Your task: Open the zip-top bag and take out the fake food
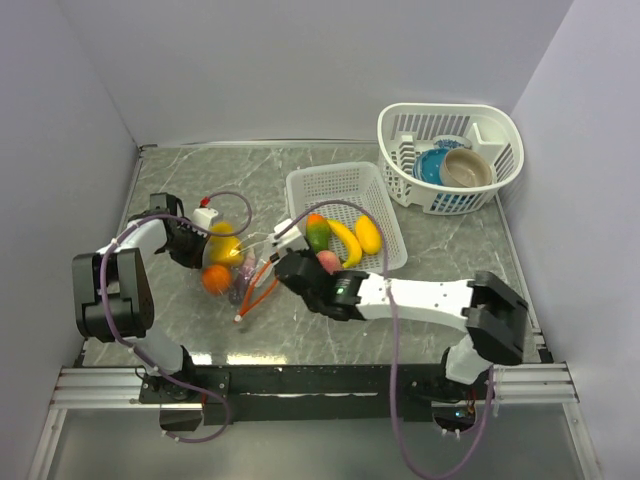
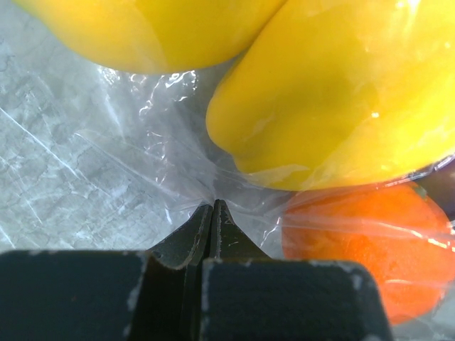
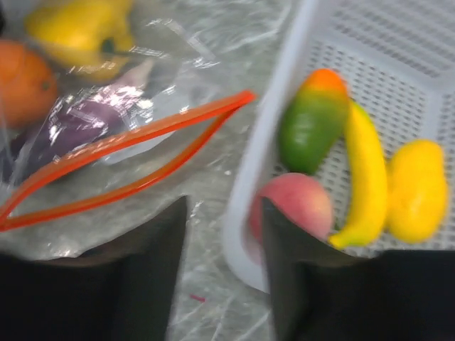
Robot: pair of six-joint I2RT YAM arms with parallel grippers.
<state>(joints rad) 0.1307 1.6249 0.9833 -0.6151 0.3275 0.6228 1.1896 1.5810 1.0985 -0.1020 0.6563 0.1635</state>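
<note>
Zip-top bag [image 2: 135,163] within closed left claw [image 2: 213,207]

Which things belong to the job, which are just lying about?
Job: clear zip-top bag with orange-red strip; plastic fake food inside it and in the white slotted basket.
Lying about: round white rack holding blue bowl and tan bowl.

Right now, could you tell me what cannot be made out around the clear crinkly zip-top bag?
- Left wrist view: the glossy yellow plastic pepper is cut off by the frame's edges.
- Right wrist view: blurred; the right gripper covers part of the pink-red plastic peach, so whether it lies inside the white slotted basket is unclear.
</note>
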